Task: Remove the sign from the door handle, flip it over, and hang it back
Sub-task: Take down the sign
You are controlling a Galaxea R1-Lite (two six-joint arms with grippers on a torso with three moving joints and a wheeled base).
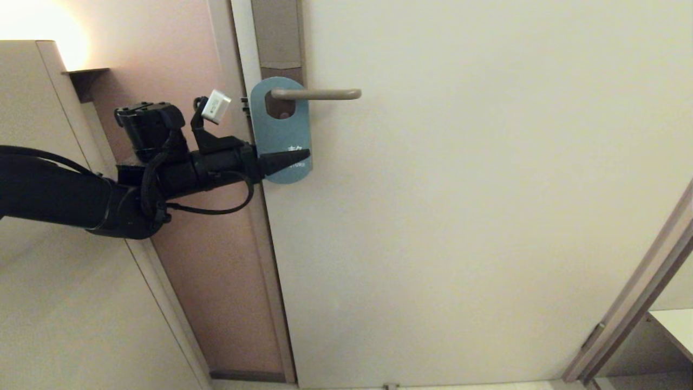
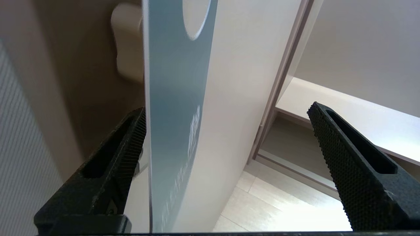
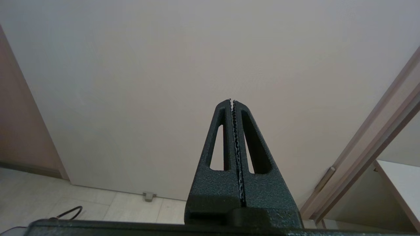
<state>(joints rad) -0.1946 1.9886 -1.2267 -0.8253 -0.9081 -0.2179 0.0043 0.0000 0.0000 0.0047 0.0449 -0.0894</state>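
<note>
Item 1, the sign (image 1: pixel 281 130): blue face toward my head camera, upper centre-left of the frame, hung by its hole over the door handle (image 1: pixel 316 94). It hangs upright against the door (image 1: pixel 487 216), its rounded lower end level with my left fingertips. White lettering shows low on the card, partly covered by a finger (I cannot read it from here).

Item 2, the door handle: straight beige lever, horizontal, running rightward from a tall grey-brown plate (image 1: pixel 279 38) at the top of the frame. The sign sits at the plate end of the lever.

Item 3, left gripper (image 1: pixel 287 160): reaching in from the left edge of the head view, fingers pointing right, across the lower part of the sign. In the left wrist view the left gripper (image 2: pixel 226 113) is spread wide with the sign's (image 2: pixel 174 108) edge running between the fingers; one finger (image 2: pixel 131 137) lies right at the card's back face, the other stands well apart from the front. Nothing is pinched.

Item 4, right gripper (image 3: pixel 233 101): seen only in its own wrist view, centre of frame, fingers pressed together on nothing, pointed at the bare door (image 3: pixel 164 65).

Item 5, floor (image 3: pixel 49 203): pale tiles, lower left of the right wrist view.
</note>
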